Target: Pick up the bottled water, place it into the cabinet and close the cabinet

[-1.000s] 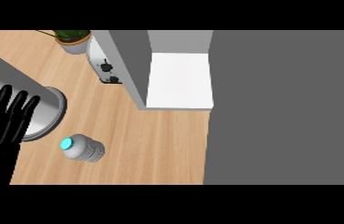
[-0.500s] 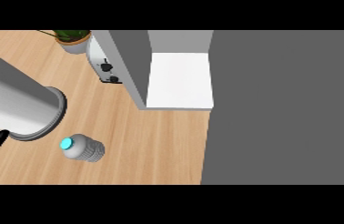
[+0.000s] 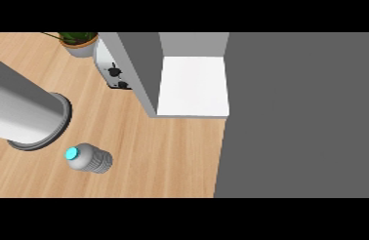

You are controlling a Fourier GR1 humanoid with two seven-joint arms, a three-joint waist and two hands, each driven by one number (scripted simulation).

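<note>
The bottled water is standing upright on the wooden counter, well apart from the open cabinet and toward the viewer and to the left of it. Nothing of the task is looking done: the bottle is not being held, it is not inside the cabinet, and the white shelf of the cabinet is showing bare. All three steps (picking up, placing, closing) are remaining, as far as I can judge.

In the view, the long axis of the bottle is running roughly from the upper left to the lower right, and its turquoise cap is on top, toward the left edge of the view. The ribbed grey body is below the cap.

A grey cylindrical container is standing at the left, further left of the cabinet than the bottle, and its round base is resting on the counter, just above the bottle in the view. No hand is showing anywhere, so I cannot tell whether the fingers are released or clenched.

A toaster is standing just beside the left wall of the cabinet, and a potted plant is behind it.
</note>
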